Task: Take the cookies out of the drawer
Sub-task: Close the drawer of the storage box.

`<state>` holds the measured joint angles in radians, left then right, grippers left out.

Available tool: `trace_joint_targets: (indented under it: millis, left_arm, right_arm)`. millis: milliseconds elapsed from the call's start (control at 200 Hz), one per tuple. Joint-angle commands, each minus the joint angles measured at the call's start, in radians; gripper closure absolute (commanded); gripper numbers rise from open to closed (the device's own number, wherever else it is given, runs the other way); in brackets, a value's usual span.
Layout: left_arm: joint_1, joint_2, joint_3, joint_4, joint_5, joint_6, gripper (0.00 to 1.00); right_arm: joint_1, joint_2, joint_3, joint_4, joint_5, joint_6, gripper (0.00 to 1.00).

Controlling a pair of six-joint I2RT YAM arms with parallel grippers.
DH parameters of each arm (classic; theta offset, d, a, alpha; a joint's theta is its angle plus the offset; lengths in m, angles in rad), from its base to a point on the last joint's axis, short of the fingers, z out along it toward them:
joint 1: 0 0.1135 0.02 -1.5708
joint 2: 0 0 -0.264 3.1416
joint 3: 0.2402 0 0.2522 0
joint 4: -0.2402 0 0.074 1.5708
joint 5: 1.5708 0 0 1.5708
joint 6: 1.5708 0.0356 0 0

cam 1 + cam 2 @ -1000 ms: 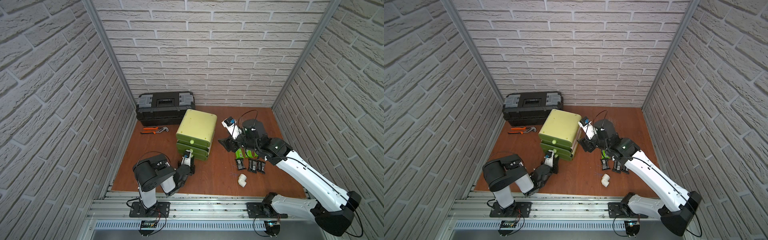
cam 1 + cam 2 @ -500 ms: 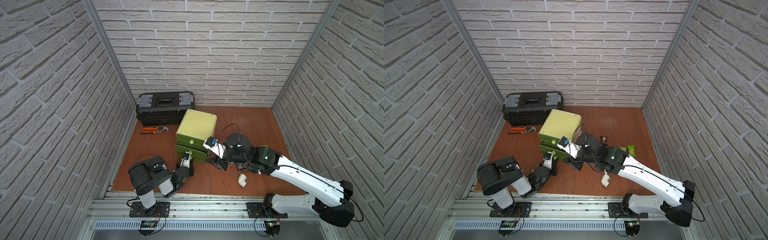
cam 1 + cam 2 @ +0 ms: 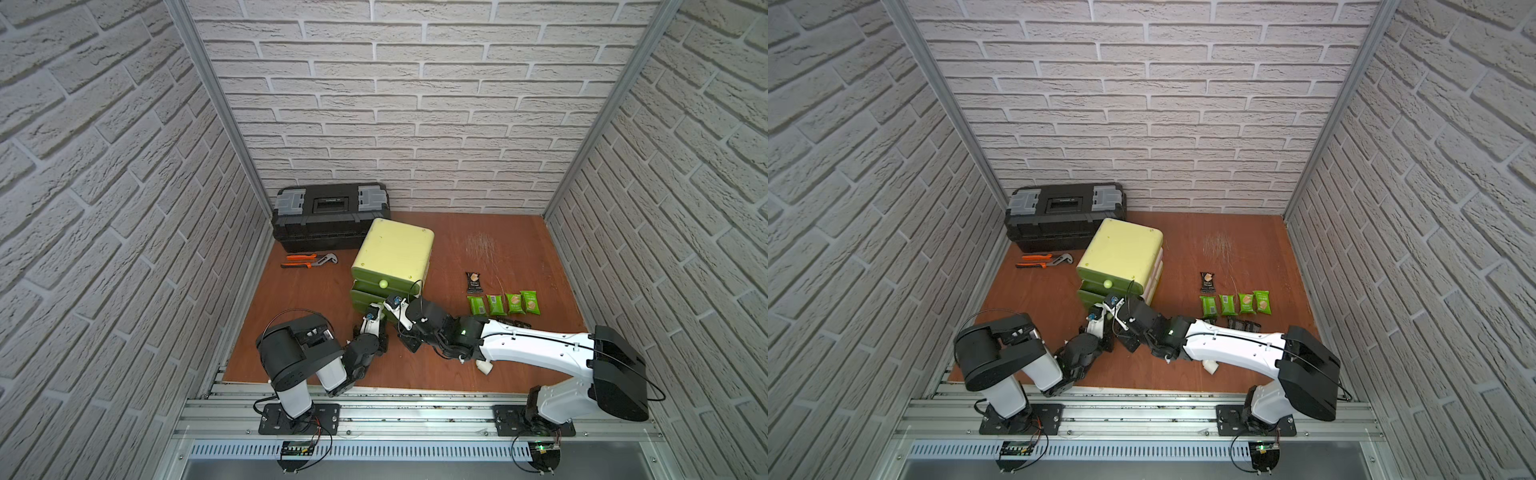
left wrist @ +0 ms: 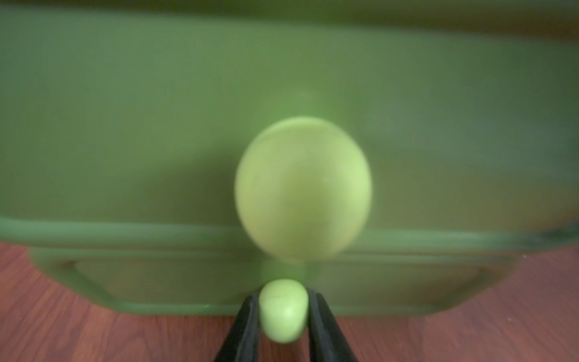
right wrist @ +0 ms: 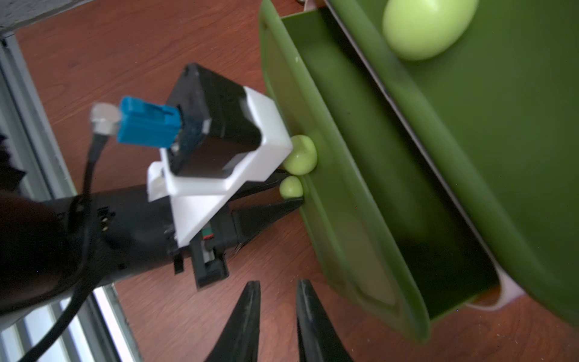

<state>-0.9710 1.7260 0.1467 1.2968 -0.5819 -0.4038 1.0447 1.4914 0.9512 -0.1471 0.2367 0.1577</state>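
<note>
The cookies (image 3: 503,304) lie on the floor right of the green drawer unit (image 3: 392,251): a row of green packets, a black packet (image 3: 1207,282) behind them, and more black ones partly under my right arm. My left gripper (image 4: 283,302) is shut on a small pale green knob (image 4: 283,313) low on the unit; a larger blurred knob (image 4: 302,188) sits above it. In the right wrist view the drawer (image 5: 344,194) stands pulled out and shows no packets inside. My right gripper (image 5: 277,285) hovers over the floor beside its front, jaws slightly apart and empty.
A black toolbox (image 3: 332,216) stands against the back wall, with orange-handled pliers (image 3: 307,261) in front of it. A white pipe elbow (image 3: 484,366) lies under my right arm. Brick walls close in three sides, and a metal rail (image 3: 374,401) runs along the front.
My right arm swung left from the cookies to the front of the drawer unit, and its jaws narrowed. The packets now lie uncovered. My left gripper stayed on the knob.
</note>
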Motion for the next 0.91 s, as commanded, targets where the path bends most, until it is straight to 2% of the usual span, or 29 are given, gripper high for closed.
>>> trace_joint_targets:
  millis: [0, 135, 345, 590, 900]
  left_arm:
    - [-0.005, -0.020, -0.005, 0.017, -0.028, 0.001, 0.82]
    - [-0.009, -0.028, -0.013, 0.015, -0.032, -0.003, 0.82]
    - [-0.017, -0.044, -0.022, -0.006, -0.041, -0.012, 0.82]
    - [-0.035, -0.072, -0.042, -0.026, -0.062, -0.023, 0.82]
    - [-0.097, -0.201, -0.081, -0.177, -0.130, -0.059, 0.82]
  right_arm:
    - [0.004, 0.013, -0.020, 0.151, 0.143, 0.031, 0.76]
    - [-0.011, 0.041, -0.025, 0.184, 0.226, 0.052, 0.77]
    - [-0.036, 0.069, -0.018, 0.221, 0.279, 0.063, 0.77]
    - [-0.049, 0.122, 0.005, 0.251, 0.302, 0.073, 0.77]
    - [-0.051, 0.138, 0.012, 0.258, 0.292, 0.077, 0.77]
